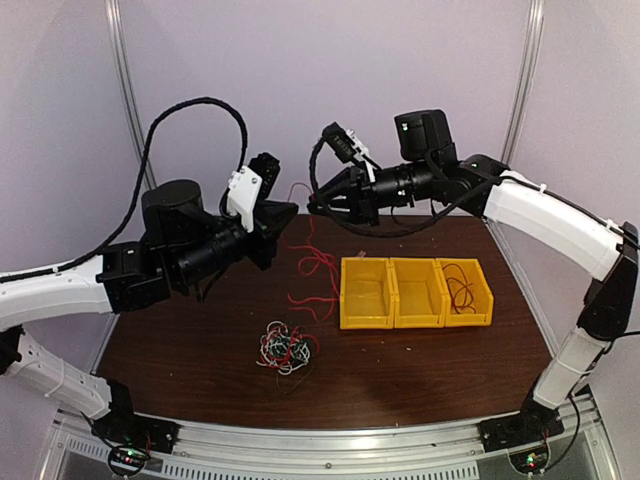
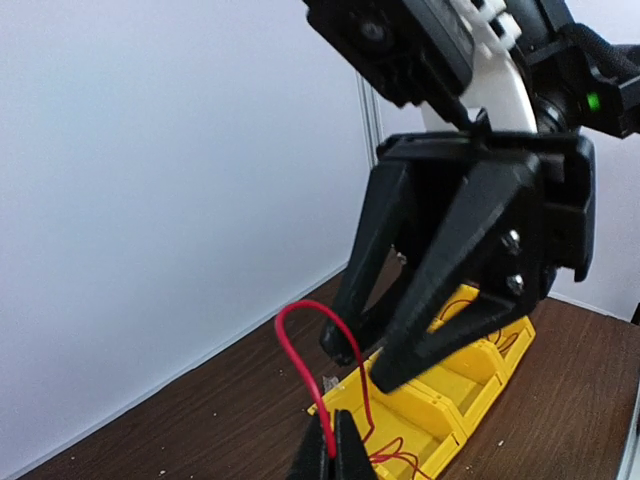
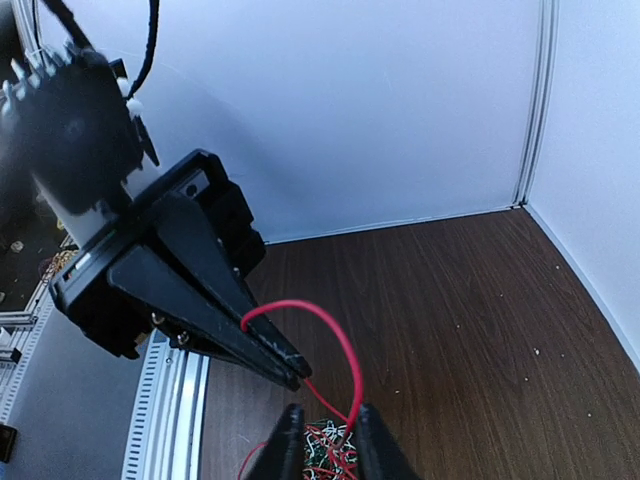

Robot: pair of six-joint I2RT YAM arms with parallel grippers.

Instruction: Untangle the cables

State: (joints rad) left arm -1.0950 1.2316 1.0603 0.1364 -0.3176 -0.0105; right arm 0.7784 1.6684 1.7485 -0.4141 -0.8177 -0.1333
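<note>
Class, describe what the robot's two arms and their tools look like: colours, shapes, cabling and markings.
The left arm and right arm have white shell links with black joints and black cylindrical wrists. The left tool and right tool each have two black tapered fingers fixed with small screws. A black braided cable loops over the left arm. A green light glows on the right wrist.
</note>
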